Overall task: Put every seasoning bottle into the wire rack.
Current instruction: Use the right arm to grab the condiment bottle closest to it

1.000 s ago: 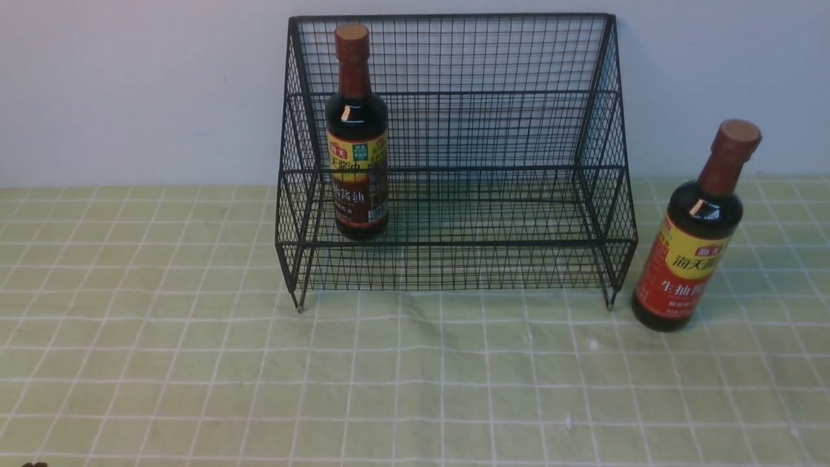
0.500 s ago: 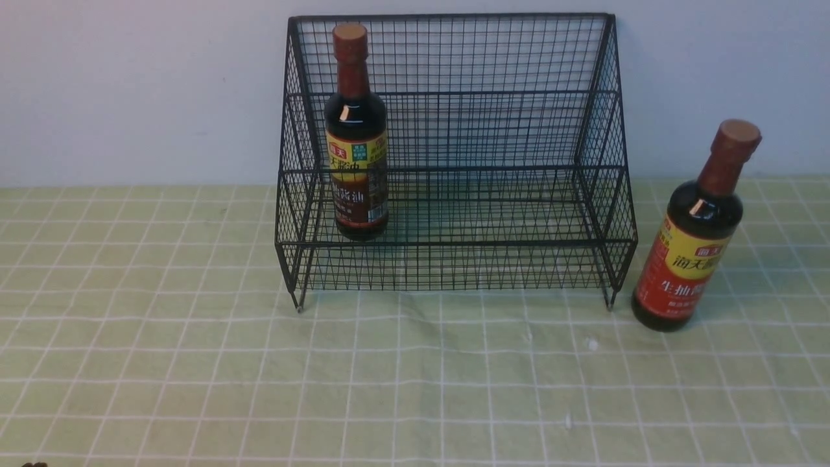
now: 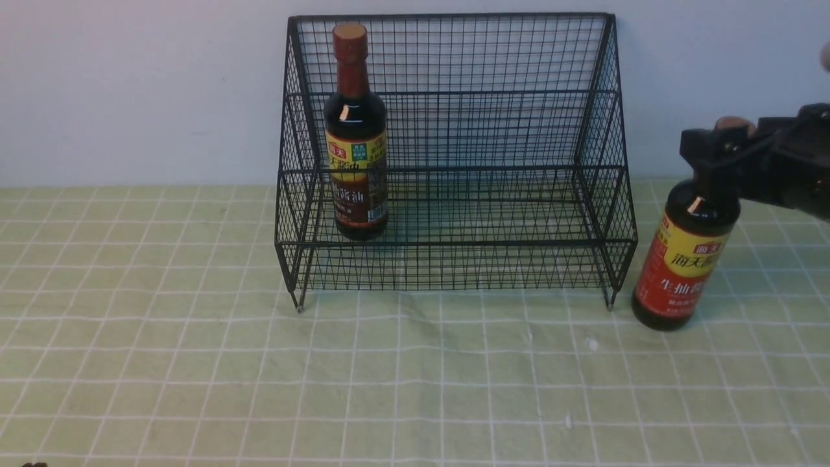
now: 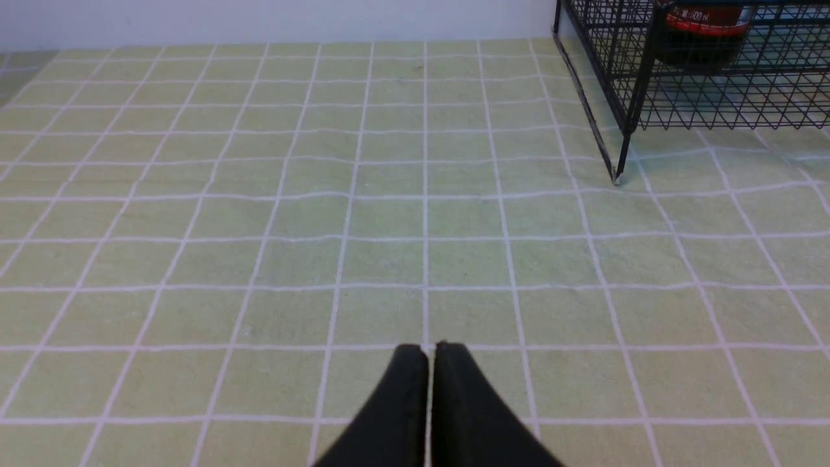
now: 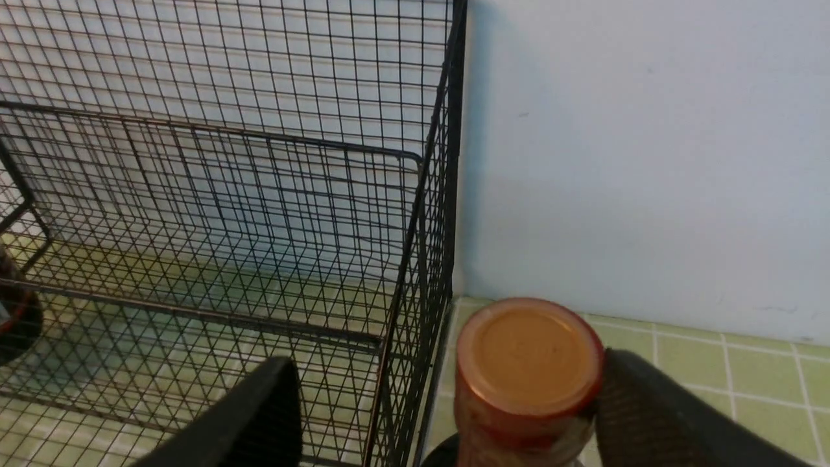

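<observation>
Jaws of the right gripper (image 5: 447, 373) stand spread apart on either side of the red-label bottle (image 3: 681, 272) cap, not yet pressing it.

Half a second ago no arm was near this bottle; now the gripper has arrived at its neck, one finger close against the cap, the other apart on the side of the wire rack (image 3: 493, 58). The bottle stands on the cloth just outside the rack's right wall. The brown-label bottle (image 3: 358, 181) is already inside the rack, near its left wall. The left gripper (image 4: 430, 363) is clenched on nothing, out from the rack's front left leg. I judge the second grasp is now beginning.
</observation>
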Robot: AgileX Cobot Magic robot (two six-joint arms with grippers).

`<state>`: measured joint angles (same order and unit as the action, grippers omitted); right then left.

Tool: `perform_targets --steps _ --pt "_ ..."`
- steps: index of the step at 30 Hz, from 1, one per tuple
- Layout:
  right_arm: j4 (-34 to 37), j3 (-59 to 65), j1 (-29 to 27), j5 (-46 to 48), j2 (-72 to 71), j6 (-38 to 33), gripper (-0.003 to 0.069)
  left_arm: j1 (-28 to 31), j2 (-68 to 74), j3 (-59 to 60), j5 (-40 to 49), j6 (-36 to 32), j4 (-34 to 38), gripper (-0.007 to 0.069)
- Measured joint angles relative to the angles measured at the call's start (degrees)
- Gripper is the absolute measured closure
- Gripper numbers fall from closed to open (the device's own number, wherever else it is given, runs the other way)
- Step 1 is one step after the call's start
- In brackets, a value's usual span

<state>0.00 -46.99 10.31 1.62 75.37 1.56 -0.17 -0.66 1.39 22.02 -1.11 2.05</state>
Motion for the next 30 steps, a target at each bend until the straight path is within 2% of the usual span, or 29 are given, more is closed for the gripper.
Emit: perform_targets --steps 14,16,17,19,20,21,30 --pt "-0.4 -0.2 -0.1 -2.2 3.6 -1.6 0.0106 0.0 0.0 0.0 0.0 0.0 0.0 0.0631" --pt "-0.4 -0.2 -0.5 -2.6 4.7 -1.6 0.0125 0.0 0.0 0.0 0.0 0.0 0.0 0.0631" --pt "0.0 -0.2 -1.3 -2.5 5.6 -1.9 0.0183 0.0 0.0 0.0 0.0 0.0 0.0 0.0631" --pt "0.0 -0.2 -1.7 -2.2 6.0 -1.9 0.0221 0.0 0.0 0.0 0.0 0.0 0.0 0.0631" --pt "0.0 -0.2 -2.5 -1.6 6.2 -1.9 0.0319 0.0 0.0 0.0 0.0 0.0 0.0 0.0631" --pt "0.0 -0.2 -2.9 -1.3 6.2 -1.9 0.0389 0.0 0.0 0.0 0.0 0.0 0.0 0.0631" --pt "-2.3 -1.3 -3.0 4.3 -0.5 -2.1 0.038 0.0 0.0 0.0 0.0 0.0 0.0 0.0631"
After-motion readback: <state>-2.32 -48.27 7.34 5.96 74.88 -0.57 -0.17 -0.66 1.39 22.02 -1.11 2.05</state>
